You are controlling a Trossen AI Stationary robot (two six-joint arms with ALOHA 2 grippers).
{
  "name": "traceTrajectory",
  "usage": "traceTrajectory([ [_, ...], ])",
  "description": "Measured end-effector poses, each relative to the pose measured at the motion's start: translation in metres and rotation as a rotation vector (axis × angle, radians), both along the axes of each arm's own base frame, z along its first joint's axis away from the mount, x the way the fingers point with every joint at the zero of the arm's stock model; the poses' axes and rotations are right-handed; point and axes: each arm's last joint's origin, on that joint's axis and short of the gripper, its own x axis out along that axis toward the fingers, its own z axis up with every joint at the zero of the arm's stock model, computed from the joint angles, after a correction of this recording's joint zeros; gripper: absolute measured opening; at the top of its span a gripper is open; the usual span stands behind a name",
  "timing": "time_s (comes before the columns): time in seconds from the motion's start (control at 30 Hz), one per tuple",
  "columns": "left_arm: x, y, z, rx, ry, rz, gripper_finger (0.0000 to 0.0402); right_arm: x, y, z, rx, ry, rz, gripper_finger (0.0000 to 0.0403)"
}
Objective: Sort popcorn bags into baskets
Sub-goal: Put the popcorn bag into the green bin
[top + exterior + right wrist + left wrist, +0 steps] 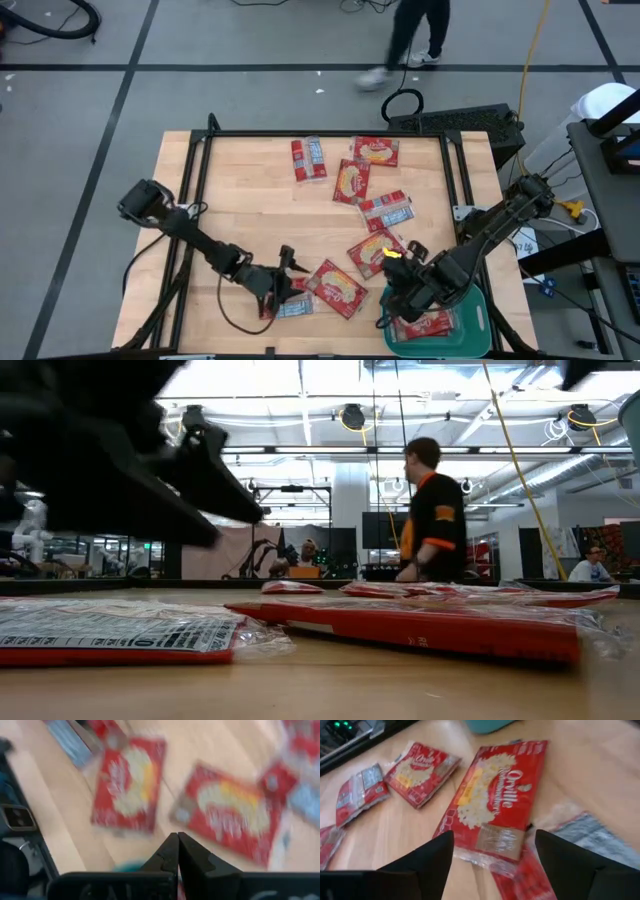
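L fingers [492, 865] spread over popcorn bags [492, 800]; R fingers [178, 851] pressed together above teal basket [478, 318]; person [432, 510] behind table.

overhead view, table-level view, two wrist close-ups

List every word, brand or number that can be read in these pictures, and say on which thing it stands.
"Orville": in white script on the large red popcorn bag ahead of the left end effector.
"Orville": smaller, on the second red bag beyond it.
The word below "Orville" on the large bag: "Redenbacher's".
Grey-white label panel on the near packet: print too small.
Bags in the right wrist view: blurred, unreadable.
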Motion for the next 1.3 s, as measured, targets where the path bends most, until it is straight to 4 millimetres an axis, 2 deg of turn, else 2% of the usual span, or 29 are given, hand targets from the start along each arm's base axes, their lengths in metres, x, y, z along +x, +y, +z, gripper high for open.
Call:
traceTrajectory([
  [0.13,0.01,0.004,-0.011,-0.03,0.057,-0.021,0.0257,0.018,0.001,0.006,-0.088,-0.19,0.077,0.0],
  [0.23,0.017,0.0,-0.006,-0.086,0.053,-0.022,0.0246,0.03,0.003,0.006,-0.164,-0.334,0.117,0.0],
  [0.33,0.018,-0.001,-0.006,-0.078,0.086,-0.015,0.0252,0.04,0.004,0.002,-0.189,-0.428,0.18,0.0],
  [0.53,0.022,0.009,-0.019,-0.093,0.157,0.008,0.0282,0.05,0.004,-0.023,-0.254,-0.624,0.268,0.0],
  [0.67,0.03,0.017,-0.029,-0.148,0.162,0.001,0.0275,0.048,-0.004,-0.047,-0.233,-0.741,0.261,0.0],
  [0.77,0.037,0.026,-0.035,-0.175,0.171,0.008,0.0242,0.042,-0.009,-0.063,-0.2,-0.799,0.23,0.0],
  [0.9,0.039,0.032,-0.036,-0.196,0.182,0.012,0.0168,0.038,-0.013,-0.073,-0.19,-0.807,0.218,0.0],
  [1.03,0.037,0.034,-0.028,-0.168,0.175,0.002,0.0081,0.038,-0.013,-0.073,-0.188,-0.807,0.209,0.0],
  [1.13,0.035,0.035,-0.014,-0.128,0.142,-0.003,0.0021,0.038,-0.014,-0.073,-0.206,-0.808,0.187,0.0],
  [1.3,0.026,0.036,0.014,-0.001,0.101,0.017,0.0011,0.042,-0.022,-0.073,-0.168,-0.821,0.092,0.0],
])
